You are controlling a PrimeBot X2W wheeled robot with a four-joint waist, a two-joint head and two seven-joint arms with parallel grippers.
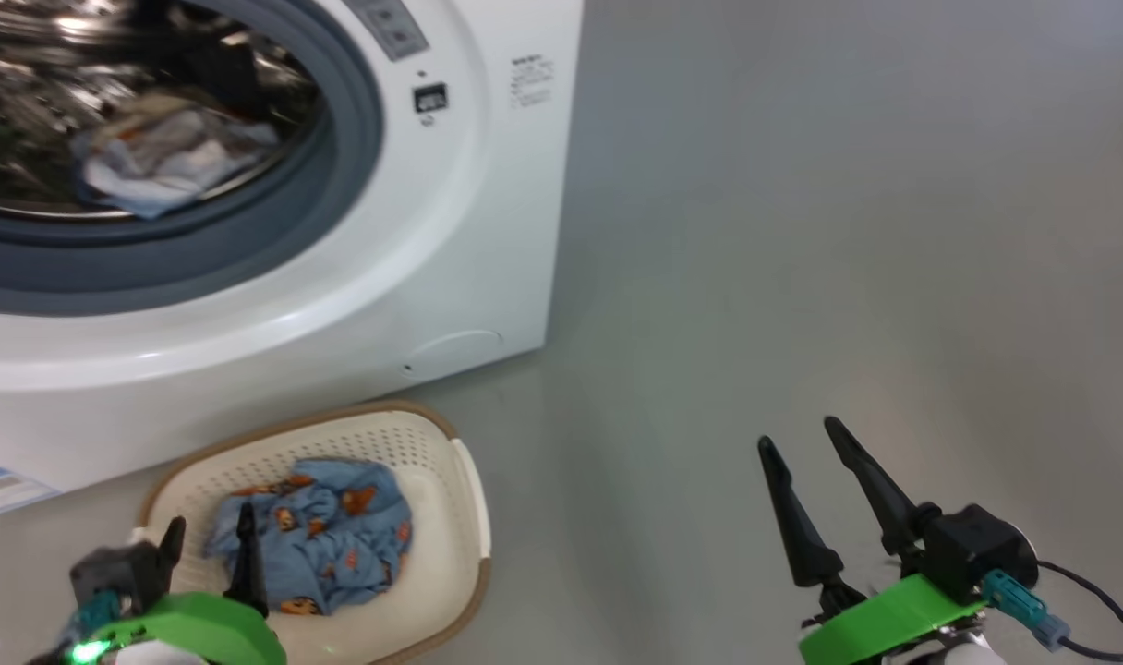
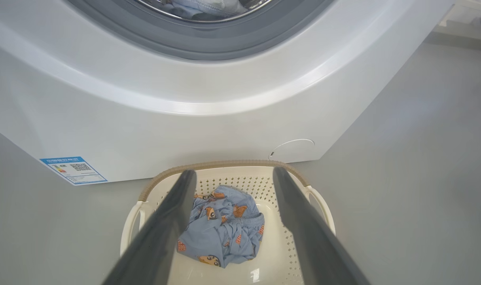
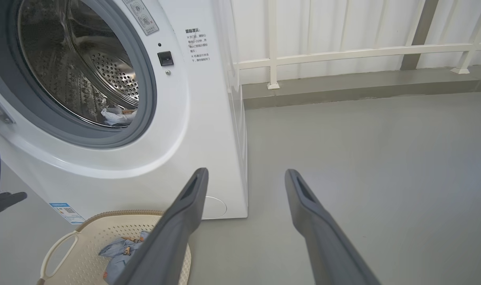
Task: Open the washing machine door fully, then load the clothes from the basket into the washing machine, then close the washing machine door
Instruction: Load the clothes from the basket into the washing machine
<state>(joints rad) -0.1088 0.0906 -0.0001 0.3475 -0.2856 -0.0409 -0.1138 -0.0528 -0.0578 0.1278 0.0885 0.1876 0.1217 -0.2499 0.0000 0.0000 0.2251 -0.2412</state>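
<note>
Grey floor (image 1: 802, 231); left fingers (image 2: 165, 229) apart, empty.

White front-loading washing machine (image 1: 488, 231) standing open, a pale cloth bundle (image 1: 160, 162) in its steel drum (image 1: 17, 92). Just before it on the floor (image 1: 802, 277), a cream basket (image 1: 474, 499) holds crumpled blue, orange-printed clothes (image 1: 326, 531).

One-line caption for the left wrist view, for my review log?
Open left gripper aimed into the basket, fingers framing the blue printed clothes, washing machine just behind.
</note>
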